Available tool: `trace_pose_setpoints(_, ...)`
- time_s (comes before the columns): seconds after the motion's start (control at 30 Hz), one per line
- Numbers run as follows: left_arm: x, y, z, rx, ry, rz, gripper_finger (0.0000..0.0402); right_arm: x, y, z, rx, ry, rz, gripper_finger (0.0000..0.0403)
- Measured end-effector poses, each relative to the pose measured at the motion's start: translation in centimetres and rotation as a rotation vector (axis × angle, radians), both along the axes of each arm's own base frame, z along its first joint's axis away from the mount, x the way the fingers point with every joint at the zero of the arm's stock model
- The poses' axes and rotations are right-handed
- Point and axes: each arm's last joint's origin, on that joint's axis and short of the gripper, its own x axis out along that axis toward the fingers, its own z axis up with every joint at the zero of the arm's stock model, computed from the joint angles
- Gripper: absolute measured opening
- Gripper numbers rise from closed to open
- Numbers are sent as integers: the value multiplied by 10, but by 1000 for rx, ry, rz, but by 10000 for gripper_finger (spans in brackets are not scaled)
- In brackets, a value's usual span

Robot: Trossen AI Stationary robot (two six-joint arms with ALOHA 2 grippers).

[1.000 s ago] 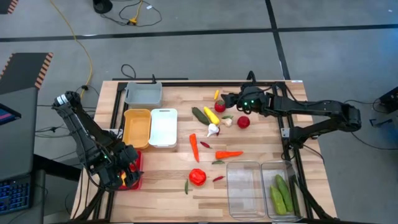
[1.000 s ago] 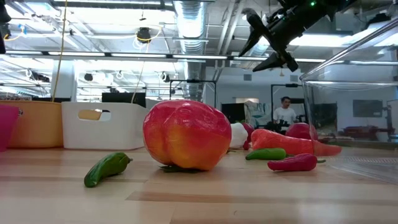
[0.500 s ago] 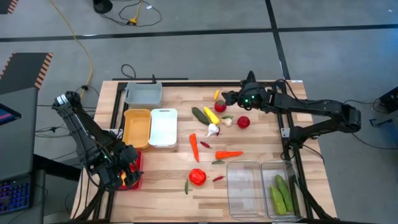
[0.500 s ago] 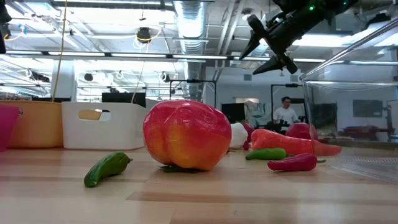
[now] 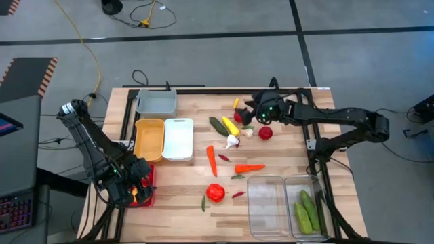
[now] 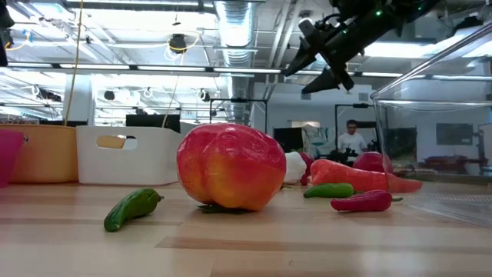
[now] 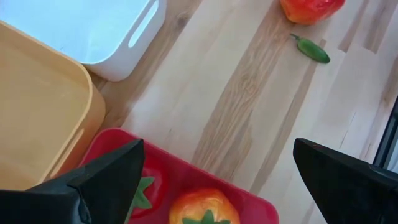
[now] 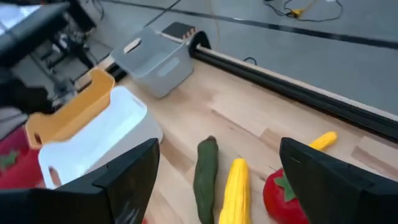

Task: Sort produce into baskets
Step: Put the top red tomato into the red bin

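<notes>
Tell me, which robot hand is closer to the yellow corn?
The right gripper. It hangs open just beside the corn at the far side of the table. The left gripper hovers open over the red bin, far away.

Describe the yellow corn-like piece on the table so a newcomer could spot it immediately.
Start at the white basket in the table's left half and look right, toward the cluster under the right hand. The yellow piece lies there, tilted, beside a dark green cucumber. It is the larger bright yellow item among red and green neighbours.

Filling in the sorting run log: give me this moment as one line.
left pincer: open over red bin | right pincer: open above cucumber, corn | held: nothing
</notes>
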Motion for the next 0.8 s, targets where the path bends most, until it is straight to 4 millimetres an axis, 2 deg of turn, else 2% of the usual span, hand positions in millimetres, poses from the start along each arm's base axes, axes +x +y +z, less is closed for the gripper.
trace_pose_setpoints(0.23, 0, 0, 0, 10, -14, 4, 396, 4, 15, -1, -139, 96, 124, 361)
trace_pose_setpoints(0.6, 0, 0, 0, 12, -16, 5, 396, 9, 40, -1, -147, 96, 210, 361)
trace_pose_setpoints(0.8, 0, 0, 0, 14, -16, 0, 395, 7, 29, 4, -134, 111, 129, 361)
